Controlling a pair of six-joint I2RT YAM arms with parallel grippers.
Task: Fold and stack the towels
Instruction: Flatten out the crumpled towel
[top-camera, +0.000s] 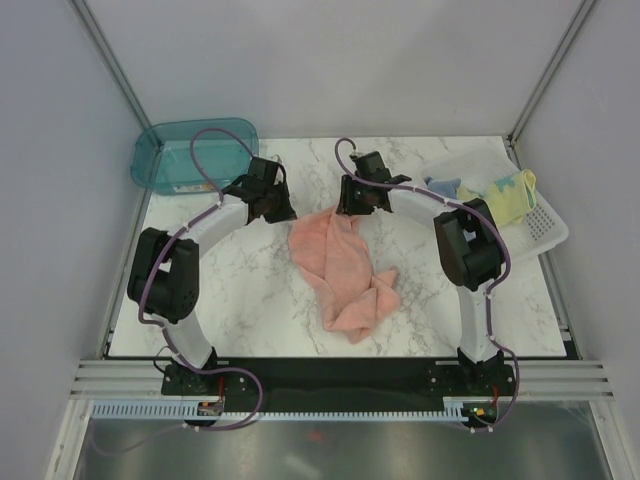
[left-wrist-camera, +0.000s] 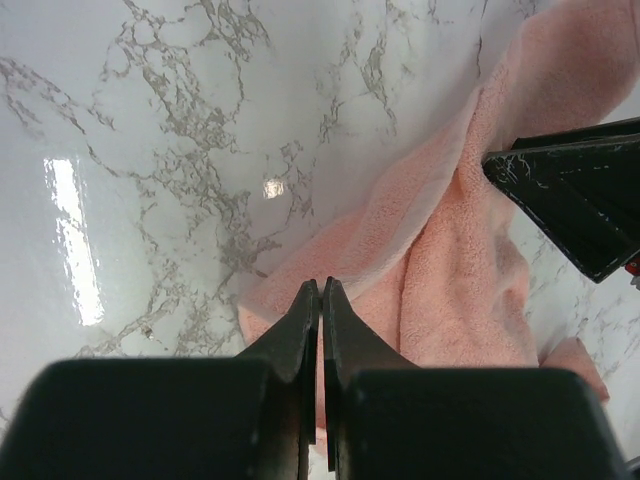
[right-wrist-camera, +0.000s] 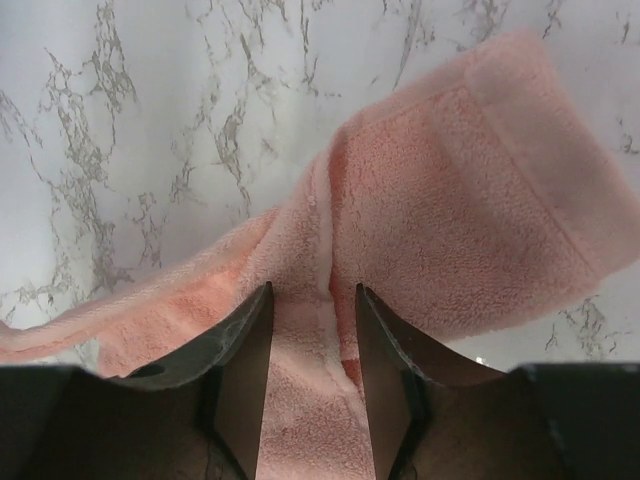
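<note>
The salmon-pink towel (top-camera: 345, 268) lies crumpled in the middle of the marble table. Its far edge is raised between my two grippers. My left gripper (top-camera: 282, 212) is at the towel's far left corner. In the left wrist view its jaws (left-wrist-camera: 321, 285) are shut on the towel's thin edge (left-wrist-camera: 440, 270). My right gripper (top-camera: 355, 207) is at the far right corner. Its jaws (right-wrist-camera: 312, 290) are part open around a thick fold of the towel (right-wrist-camera: 450, 210). The pale yellow whale-print towel (top-camera: 512, 196) and the light blue towel (top-camera: 443, 186) lie bunched in the white basket.
A teal plastic bin (top-camera: 190, 155) stands at the back left, just behind the left arm. The white perforated basket (top-camera: 548, 228) sits at the right edge beside the right arm's elbow. Grey walls enclose the table on three sides.
</note>
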